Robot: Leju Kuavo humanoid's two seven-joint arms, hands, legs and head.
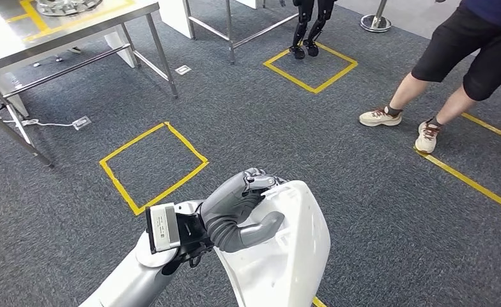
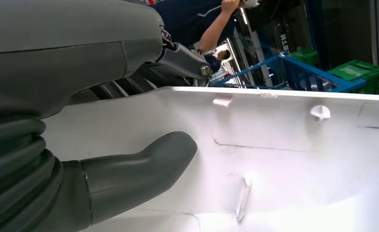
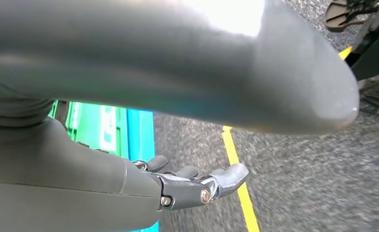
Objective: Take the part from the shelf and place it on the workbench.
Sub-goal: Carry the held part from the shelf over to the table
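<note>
Head view: gripping a white moulded plastic part (image 1: 285,256) with the left hand (image 1: 238,208), fingers hooking over the upper edge, thick grey thumb pressing against the inner face. Part hanging low in front of the body, above grey carpet (image 1: 337,147), well apart from the metal workbench (image 1: 56,32) standing at the far left. Yellow tape squares (image 1: 153,165) lying on the carpet between. A person's legs (image 1: 439,83) in black shorts and pale trainers standing at the right, beside another taped outline. A second robot's dark feet (image 1: 304,48) standing inside a farther yellow square.

Left wrist view: clamping the same white part (image 2: 284,159), thumb (image 2: 144,166) lying flat on the inner surface, dark fingers (image 2: 182,60) curling over the rim. Small moulded tabs and a clip showing on the white face. Blue racking (image 2: 298,72) and green crates (image 2: 361,72) sitting behind, with a person in a dark top reaching upward.

Right wrist view: hanging over the carpet with the right hand (image 3: 197,186) holding nothing, fingers stretching out loosely and apart, thumb (image 3: 202,67) looming large and blurred across the picture. Yellow floor tape (image 3: 238,179) running just beyond the fingertips, a green-and-blue shape (image 3: 105,130) glowing behind the hand.
</note>
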